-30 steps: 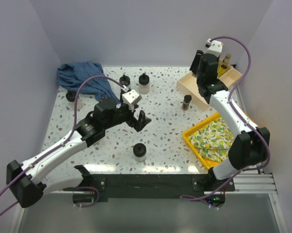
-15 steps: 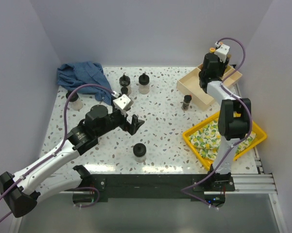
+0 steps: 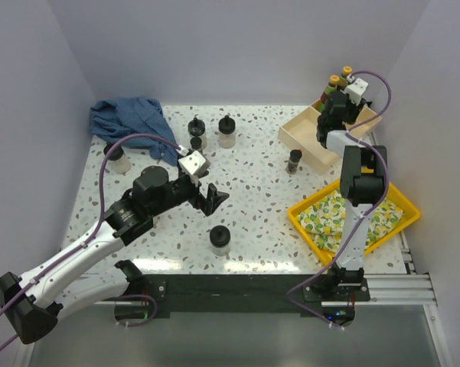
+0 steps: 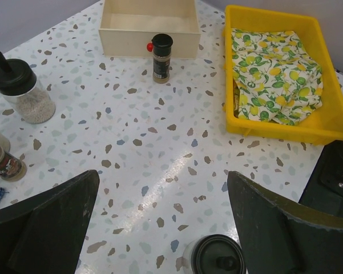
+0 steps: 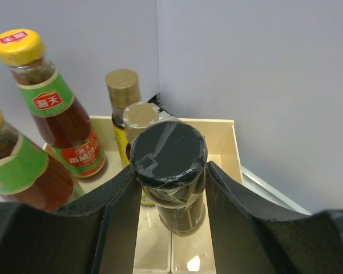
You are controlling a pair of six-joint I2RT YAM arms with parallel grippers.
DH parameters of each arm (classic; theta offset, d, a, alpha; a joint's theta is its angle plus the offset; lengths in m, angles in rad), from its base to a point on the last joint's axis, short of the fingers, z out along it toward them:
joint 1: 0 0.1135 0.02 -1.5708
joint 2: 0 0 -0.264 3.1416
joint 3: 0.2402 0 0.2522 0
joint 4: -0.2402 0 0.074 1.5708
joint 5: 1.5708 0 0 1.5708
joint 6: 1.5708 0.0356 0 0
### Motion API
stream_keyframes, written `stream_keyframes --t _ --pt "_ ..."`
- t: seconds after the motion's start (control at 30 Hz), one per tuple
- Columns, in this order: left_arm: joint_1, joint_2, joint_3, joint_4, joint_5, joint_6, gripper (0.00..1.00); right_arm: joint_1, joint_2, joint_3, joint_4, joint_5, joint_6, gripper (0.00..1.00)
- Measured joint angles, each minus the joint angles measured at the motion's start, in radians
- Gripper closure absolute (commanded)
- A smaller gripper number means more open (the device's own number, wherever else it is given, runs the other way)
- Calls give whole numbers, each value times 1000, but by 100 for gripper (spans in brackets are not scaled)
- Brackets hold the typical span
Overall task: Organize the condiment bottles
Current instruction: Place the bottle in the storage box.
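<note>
Black-capped bottle (image 5: pixel 168 151) sits between the right gripper (image 5: pixel 172 194) fingers, clamped just under the cap. It's over a tray (image 5: pixel 225 145) compartment, just beside the sauce bottles (image 5: pixel 51 114); can't tell if it's seated. Left gripper (image 4: pixel 162 220) is spread wide and holds nothing, with a jar (image 4: pixel 216 258) near its right finger.

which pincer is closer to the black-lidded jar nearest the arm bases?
Left. The left pincer is open right by the black-lidded jar, just on its far side. The right pincer is far off at the beige tray, closed on a black-capped bottle.
</note>
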Motion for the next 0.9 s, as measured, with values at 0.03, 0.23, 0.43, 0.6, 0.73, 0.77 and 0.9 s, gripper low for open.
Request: stream_keyframes --t 0.03,0.23,0.43,0.6,0.73,0.77,0.9 --pt "0 0 0 0 3 0 0 -10 12 2 15 1 1 100" --pt "0 1 0 0 7 0 0 -56 57 21 76 0 10 100" --pt "0 1 0 0 7 0 0 -93 103 47 117 -10 35 100" --pt "0 2 0 -1 7 0 0 -115 170 88 123 -29 67 100" --pt "0 4 0 0 7 0 0 -130 230 147 113 -38 89 100" --pt "0 5 0 -1 7 0 0 -136 244 165 111 -44 94 100" --pt "0 8 0 -1 7 0 0 -154 291 235 99 -61 97 96"
